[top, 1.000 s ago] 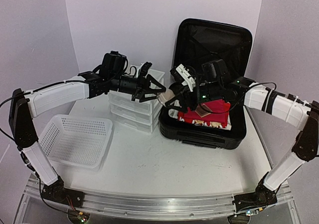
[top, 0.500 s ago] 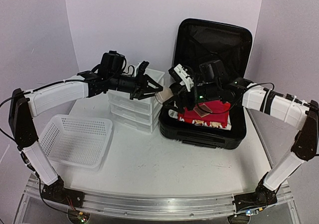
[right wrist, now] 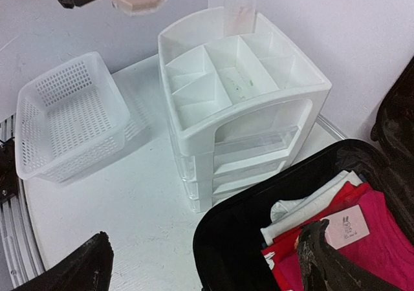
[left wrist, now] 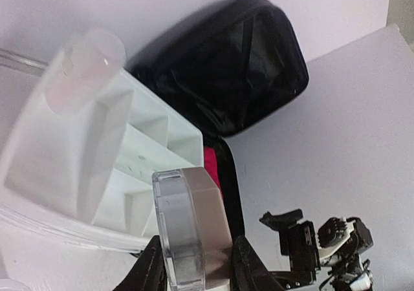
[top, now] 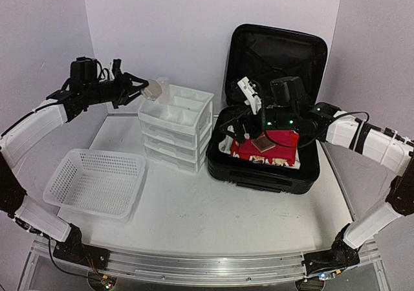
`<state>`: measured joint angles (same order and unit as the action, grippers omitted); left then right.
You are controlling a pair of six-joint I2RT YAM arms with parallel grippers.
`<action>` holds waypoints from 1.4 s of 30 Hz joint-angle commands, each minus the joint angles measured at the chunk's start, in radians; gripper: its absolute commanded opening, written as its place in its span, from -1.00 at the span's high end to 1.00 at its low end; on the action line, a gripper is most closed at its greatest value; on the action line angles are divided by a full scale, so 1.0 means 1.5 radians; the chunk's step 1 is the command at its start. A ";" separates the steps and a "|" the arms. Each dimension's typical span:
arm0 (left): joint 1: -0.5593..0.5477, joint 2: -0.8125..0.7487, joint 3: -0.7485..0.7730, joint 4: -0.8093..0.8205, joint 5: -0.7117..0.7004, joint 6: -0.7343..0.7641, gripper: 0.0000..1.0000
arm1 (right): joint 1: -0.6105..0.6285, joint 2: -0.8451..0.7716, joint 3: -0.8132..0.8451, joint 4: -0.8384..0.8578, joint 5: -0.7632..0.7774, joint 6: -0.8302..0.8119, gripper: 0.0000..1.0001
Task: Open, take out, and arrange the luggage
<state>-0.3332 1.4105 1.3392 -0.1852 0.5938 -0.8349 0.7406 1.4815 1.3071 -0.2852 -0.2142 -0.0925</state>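
Luggage (top: pixel 278 55) stood open, left gripper (left wrist: pixel 197 268) clamped on a small beige case (left wrist: pixel 194 220), right gripper (right wrist: pixel 207 249) spread wide, empty

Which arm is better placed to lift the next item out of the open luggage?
Right. The right gripper hangs open over the red clothes in the luggage; the left gripper is shut on a small compact, over by the drawer unit.
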 commanded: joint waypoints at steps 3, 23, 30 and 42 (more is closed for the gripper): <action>0.000 -0.035 0.024 0.020 -0.157 0.061 0.77 | -0.001 -0.041 -0.027 0.029 0.034 0.011 -0.96; 0.000 0.203 0.200 -0.077 -0.162 0.209 0.76 | -0.005 -0.082 -0.049 0.016 0.065 -0.006 -0.97; 0.000 0.244 0.222 -0.091 -0.141 0.196 0.75 | -0.005 -0.072 -0.043 0.015 0.061 -0.009 -0.96; 0.000 0.268 0.204 -0.090 -0.136 0.147 0.49 | -0.005 -0.067 -0.039 0.015 0.053 -0.005 -0.97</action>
<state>-0.3328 1.7950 1.6176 -0.3317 0.3771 -0.5793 0.7357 1.3827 1.2293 -0.2874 -0.1299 -0.1009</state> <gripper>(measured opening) 0.308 0.983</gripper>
